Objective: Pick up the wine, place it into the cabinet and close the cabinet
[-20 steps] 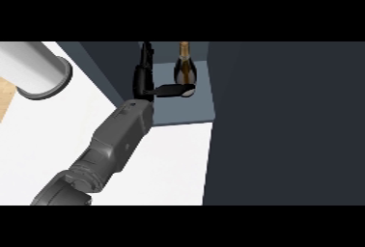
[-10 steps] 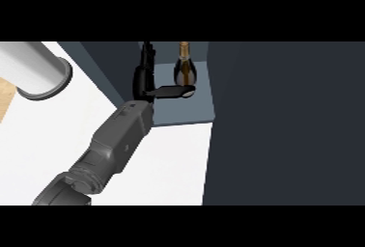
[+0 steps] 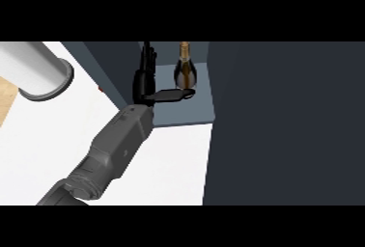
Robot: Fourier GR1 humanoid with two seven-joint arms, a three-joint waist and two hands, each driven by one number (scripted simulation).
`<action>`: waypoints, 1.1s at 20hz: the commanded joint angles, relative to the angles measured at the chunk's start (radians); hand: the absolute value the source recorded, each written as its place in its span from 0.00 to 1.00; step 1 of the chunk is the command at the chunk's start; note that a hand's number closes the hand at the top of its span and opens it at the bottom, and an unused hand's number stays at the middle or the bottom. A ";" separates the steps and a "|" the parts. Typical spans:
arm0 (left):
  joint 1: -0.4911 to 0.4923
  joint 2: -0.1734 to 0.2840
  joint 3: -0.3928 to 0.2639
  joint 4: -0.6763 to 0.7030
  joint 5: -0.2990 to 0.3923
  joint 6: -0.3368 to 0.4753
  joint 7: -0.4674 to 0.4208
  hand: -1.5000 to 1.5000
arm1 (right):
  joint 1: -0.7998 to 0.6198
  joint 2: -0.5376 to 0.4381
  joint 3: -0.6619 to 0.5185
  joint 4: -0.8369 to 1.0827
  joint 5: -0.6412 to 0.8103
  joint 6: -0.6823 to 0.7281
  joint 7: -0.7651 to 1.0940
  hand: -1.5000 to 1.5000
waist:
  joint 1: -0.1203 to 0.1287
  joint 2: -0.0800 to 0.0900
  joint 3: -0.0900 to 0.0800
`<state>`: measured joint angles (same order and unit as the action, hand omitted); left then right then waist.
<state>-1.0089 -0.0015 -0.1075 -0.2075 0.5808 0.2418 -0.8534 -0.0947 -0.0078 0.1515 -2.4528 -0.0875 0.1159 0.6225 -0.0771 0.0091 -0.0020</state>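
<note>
The wine bottle (image 3: 185, 67), dark with a gold neck, stands upright on the grey floor of the open cabinet (image 3: 182, 112). My left hand (image 3: 145, 82) is just left of it, inside the cabinet opening. Its fingers point straight up and the thumb (image 3: 173, 94) sticks out to the right, just below the bottle's base. The hand is open and holds nothing. The grey forearm (image 3: 118, 144) runs down to the lower left. The right hand does not show.
A large dark panel (image 3: 285, 120), cabinet door or side, fills the right of the view. A white cylinder (image 3: 35, 67) stands at the upper left on the white counter (image 3: 43, 140). A wooden strip shows at the far left edge.
The hand has drawn back slightly from the bottle, its thumb now lower than the bottle's base. The bottle stays standing in the cabinet.
</note>
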 commanded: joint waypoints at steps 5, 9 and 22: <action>0.174 0.001 -0.230 -0.254 0.150 0.096 0.085 0.00 | 0.017 -0.008 -0.030 -0.093 -0.026 -0.025 0.055 0.00 | 0.040 -0.013 0.002; 0.278 0.001 -0.388 -0.425 0.217 0.209 0.089 0.00 | 0.071 -0.006 0.012 -0.064 0.025 -0.007 -0.002 0.00 | 0.050 -0.010 0.002; 0.637 0.012 -0.612 -0.995 0.055 0.475 0.156 0.00 | 0.004 -0.023 -0.047 -0.073 0.006 -0.048 0.053 0.00 | 0.082 -0.012 0.002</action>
<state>-0.4787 0.0122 -0.6785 -1.0729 0.6912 0.6758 -0.6996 -0.0679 -0.0239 0.1223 -2.4730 -0.0543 0.0837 0.6232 0.0023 -0.0052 0.0004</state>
